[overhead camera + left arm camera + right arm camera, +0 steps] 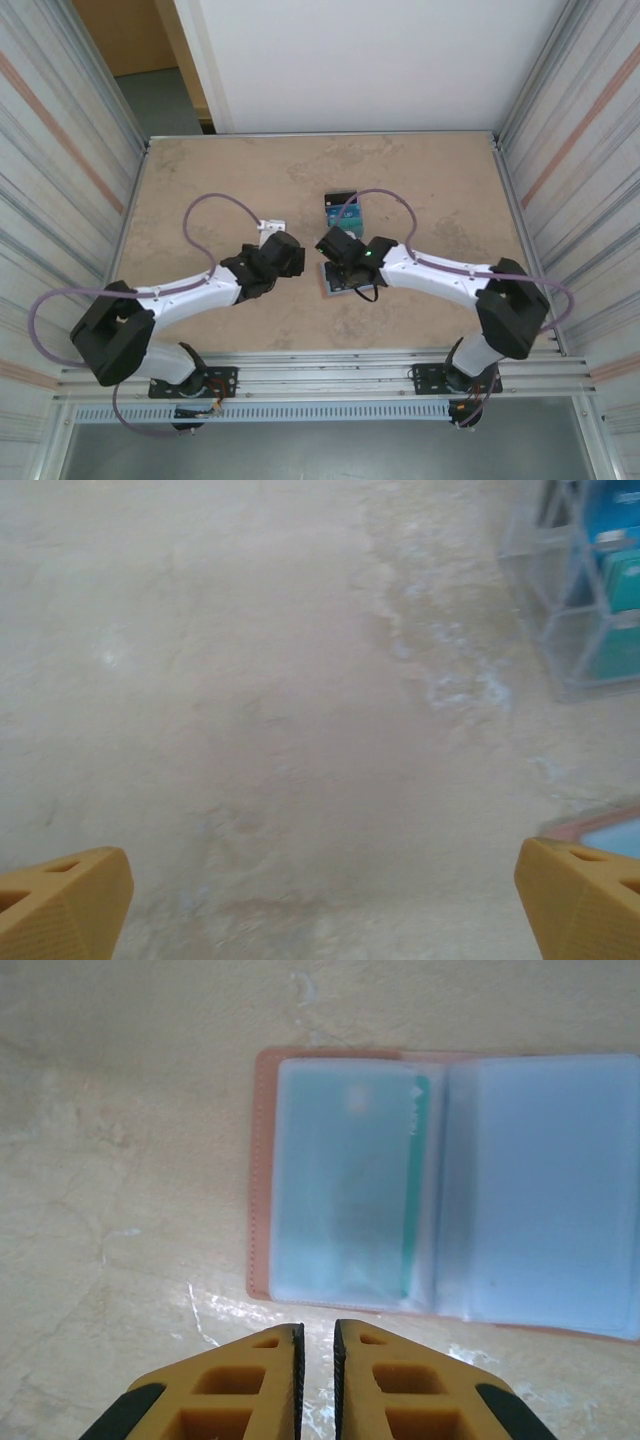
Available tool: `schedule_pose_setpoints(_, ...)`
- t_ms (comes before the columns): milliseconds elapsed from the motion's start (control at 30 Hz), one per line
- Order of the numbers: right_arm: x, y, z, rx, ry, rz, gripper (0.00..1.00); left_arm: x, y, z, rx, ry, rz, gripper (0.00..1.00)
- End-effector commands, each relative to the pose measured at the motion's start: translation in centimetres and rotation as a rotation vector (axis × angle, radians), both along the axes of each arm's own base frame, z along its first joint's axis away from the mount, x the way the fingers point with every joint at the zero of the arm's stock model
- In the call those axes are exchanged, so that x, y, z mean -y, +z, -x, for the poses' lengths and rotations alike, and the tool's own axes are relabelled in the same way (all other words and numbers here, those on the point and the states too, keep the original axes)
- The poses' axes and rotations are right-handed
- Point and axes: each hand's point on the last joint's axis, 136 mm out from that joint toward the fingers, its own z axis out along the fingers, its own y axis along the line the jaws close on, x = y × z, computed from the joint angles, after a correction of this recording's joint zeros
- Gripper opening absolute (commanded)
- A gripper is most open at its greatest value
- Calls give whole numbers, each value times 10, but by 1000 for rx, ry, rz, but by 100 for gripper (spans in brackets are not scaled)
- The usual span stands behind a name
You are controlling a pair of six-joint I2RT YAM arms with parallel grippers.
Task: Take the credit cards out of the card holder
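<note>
Lying open, the card holder [540, 1190] pockets a teal-edged card [413, 1210].

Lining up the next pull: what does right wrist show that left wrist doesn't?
Right wrist: the salmon folding card holder lying fully open, a teal-green card in its left clear pocket, and the right gripper nearly shut and empty. Left wrist: a clear plastic rack holding blue and teal cards, and the wide-open left gripper. Both: the card holder (a corner in left wrist) and the beige tabletop.
</note>
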Motion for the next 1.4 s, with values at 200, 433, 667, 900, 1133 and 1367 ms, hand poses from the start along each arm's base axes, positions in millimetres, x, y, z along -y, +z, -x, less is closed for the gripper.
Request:
schedule_pose_setpoints(200,-17,-25,3,-44,91,197,27,-43,-9,11,-29,120,3,99)
schedule_pose_setpoints(433,-20,-40,6,-83,106,237,35,-41,-14,13,-47,111,8,99)
schedule_pose_setpoints(667,-18,-52,8,-109,111,260,33,-39,-14,11,-47,109,17,99)
schedule_pose_setpoints(900,-20,-55,7,-118,111,242,33,-39,-14,11,-49,106,18,99)
schedule_pose_setpoints(1133,-23,-56,7,-120,117,226,35,-38,-16,11,-52,105,17,99)
schedule_pose_setpoints(1367,-16,-61,6,-132,99,240,31,-38,-14,11,-48,99,18,98)
